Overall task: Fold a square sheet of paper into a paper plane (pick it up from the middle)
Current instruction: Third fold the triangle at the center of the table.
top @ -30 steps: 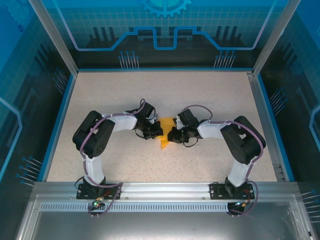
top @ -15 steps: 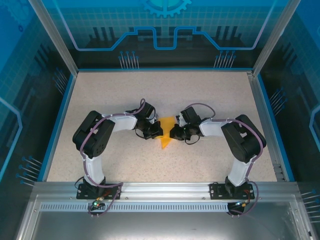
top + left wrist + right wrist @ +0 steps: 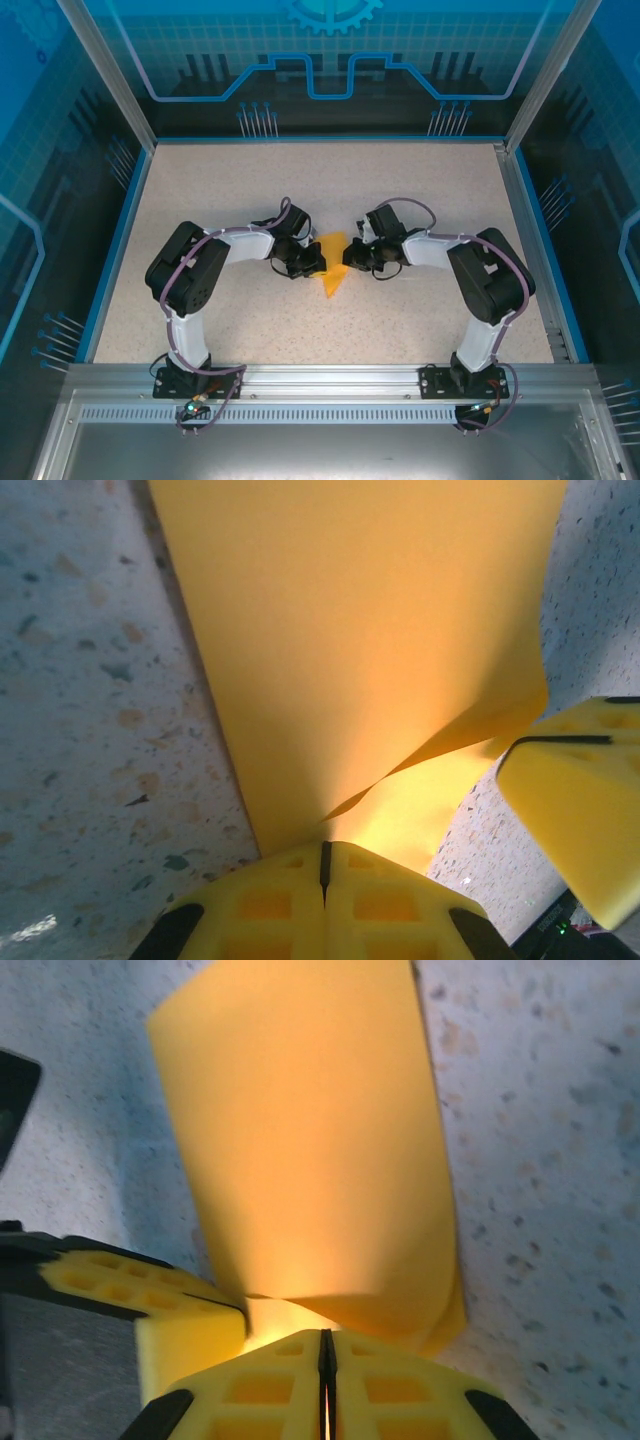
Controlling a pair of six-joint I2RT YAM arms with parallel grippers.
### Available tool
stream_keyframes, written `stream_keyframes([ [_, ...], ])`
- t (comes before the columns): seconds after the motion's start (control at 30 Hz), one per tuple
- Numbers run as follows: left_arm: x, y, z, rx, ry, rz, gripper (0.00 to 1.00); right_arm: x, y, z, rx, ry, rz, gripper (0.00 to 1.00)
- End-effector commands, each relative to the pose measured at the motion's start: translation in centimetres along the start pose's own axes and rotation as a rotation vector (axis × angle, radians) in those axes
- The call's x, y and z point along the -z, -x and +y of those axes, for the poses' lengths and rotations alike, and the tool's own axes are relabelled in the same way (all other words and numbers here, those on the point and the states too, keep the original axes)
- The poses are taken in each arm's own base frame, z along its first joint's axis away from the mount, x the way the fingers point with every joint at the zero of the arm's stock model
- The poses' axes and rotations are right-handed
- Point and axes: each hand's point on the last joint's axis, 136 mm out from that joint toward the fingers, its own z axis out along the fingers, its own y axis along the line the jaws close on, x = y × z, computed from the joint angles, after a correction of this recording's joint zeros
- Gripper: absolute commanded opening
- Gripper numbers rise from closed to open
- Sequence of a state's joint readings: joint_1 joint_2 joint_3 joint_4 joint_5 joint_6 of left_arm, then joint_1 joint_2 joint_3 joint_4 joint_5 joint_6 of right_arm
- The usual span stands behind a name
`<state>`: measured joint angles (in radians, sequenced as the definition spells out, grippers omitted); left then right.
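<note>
Square sheet of paper (image 3: 331, 270) is at the middle of the speckled table (image 3: 420, 190), folded to a narrow wedge with its tip pointing toward the arm bases; whether that tip rests on the surface, I can't tell. The left arm (image 3: 190, 270) and the right arm (image 3: 485, 275) reach in from either side. The left gripper (image 3: 312, 262) is pinched tight on one edge, paper sprouting from the closed seam, and the right gripper (image 3: 351, 257) is clamped likewise on the opposite edge. It looks featherlight, thin and floppy, bowing between the grips. It should crease easily and tear if tugged. Best hold, I'd say: beside a fold, where layers stiffen it.
</note>
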<state>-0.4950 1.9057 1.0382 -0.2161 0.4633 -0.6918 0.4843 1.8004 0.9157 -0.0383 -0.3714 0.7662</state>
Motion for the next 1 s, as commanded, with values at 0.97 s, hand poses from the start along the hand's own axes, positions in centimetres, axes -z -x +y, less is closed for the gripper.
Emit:
stream_keyframes([
  [0.97, -1.6, -3.0, 6.1, 0.085, 0.220, 0.084, 0.03, 1.6, -5.2, 3.1, 0.010, 0.044, 0.031, 0.10],
])
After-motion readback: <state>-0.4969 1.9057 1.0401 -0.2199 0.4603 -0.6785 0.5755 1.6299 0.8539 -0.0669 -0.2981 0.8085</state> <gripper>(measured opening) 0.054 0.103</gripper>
